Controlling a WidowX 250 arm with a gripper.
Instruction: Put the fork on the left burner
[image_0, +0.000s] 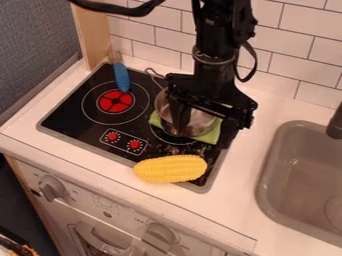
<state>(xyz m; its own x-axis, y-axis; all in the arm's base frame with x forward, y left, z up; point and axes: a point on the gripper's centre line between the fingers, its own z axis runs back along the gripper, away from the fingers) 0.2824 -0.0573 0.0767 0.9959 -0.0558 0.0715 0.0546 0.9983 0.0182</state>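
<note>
Over the right side of the stove hangs the gripper (202, 134), pointing down, its two fingers spread apart around the metal pot with nothing seen held between them. The fork (121, 77) has a blue handle and lies at the stove's back left edge, tines toward the tiled wall. Its handle end reaches over the rear part of the left burner (115, 101), close to the red centre. The gripper is to the right of the fork and nearer the front, well apart from it.
A metal pot (198, 122) sits with a green cloth (212, 136) at the right burner, partly hidden by the gripper. Yellow corn (171, 169) lies across the stove's front edge. A grey sink (300, 175) is at the right, and a wooden panel (93, 32) stands behind the fork.
</note>
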